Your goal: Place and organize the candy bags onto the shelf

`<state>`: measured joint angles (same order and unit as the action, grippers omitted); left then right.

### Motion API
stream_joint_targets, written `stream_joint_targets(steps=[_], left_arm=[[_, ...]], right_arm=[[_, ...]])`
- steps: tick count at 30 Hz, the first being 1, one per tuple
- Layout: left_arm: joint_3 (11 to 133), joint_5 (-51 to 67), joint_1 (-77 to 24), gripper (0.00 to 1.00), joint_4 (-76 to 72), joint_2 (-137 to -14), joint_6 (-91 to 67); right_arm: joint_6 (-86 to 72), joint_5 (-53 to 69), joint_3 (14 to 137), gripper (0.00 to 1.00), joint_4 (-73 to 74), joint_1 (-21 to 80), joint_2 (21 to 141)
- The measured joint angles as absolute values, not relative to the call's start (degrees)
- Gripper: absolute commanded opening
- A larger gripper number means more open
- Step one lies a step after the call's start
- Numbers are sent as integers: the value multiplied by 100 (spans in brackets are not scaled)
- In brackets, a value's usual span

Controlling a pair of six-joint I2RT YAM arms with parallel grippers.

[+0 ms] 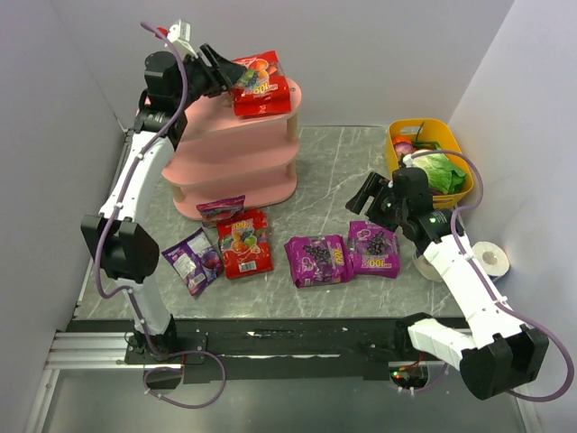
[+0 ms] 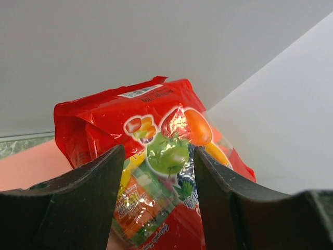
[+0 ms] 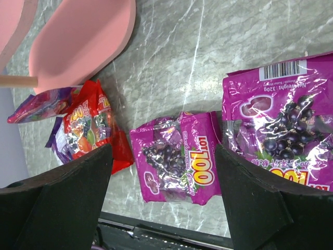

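The red fruit candy bag (image 1: 261, 86) is seen on the shelf's (image 1: 230, 162) top tier, towards its right edge, flanked by the half-open left hand (image 2: 158, 156); whether it is pinched cannot be told. Should the hand be withdrawn with foil caught, the bag could be dragged off. The right hand (image 3: 162, 151) is held wide open and empty above a grape candy bag (image 3: 177, 172) near the surface's front edge; a slip on glossy foil is risked.

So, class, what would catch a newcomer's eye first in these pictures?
The pink shelf at back left, where the left claw meets a red candy bag on the top tier. Then the two magenta grape bags lying side by side toward the front, with the right claw open above them.
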<state>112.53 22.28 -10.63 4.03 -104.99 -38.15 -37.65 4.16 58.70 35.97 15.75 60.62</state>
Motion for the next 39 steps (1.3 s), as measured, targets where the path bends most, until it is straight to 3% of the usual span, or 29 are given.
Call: stream_joint_targets(steps=[12,21,31,39], left_arm=[[11662,2268,-1063,75,541,-10652,-3806],[11072,2060,-1063,99,578,-9450,-3701],[8449,1568,-1066,96,1129,-6344,-3291],[6357,1164,-1074,97,2252,-4703,-3406]], right_arm=[[-3763,434,5870,87,3597,1573,6062],[-3590,685,5870,98,3437,1573,6062],[-3173,1374,5881,100,2676,2314,6488],[-2908,1636,5979,93,2322,3020,7288]])
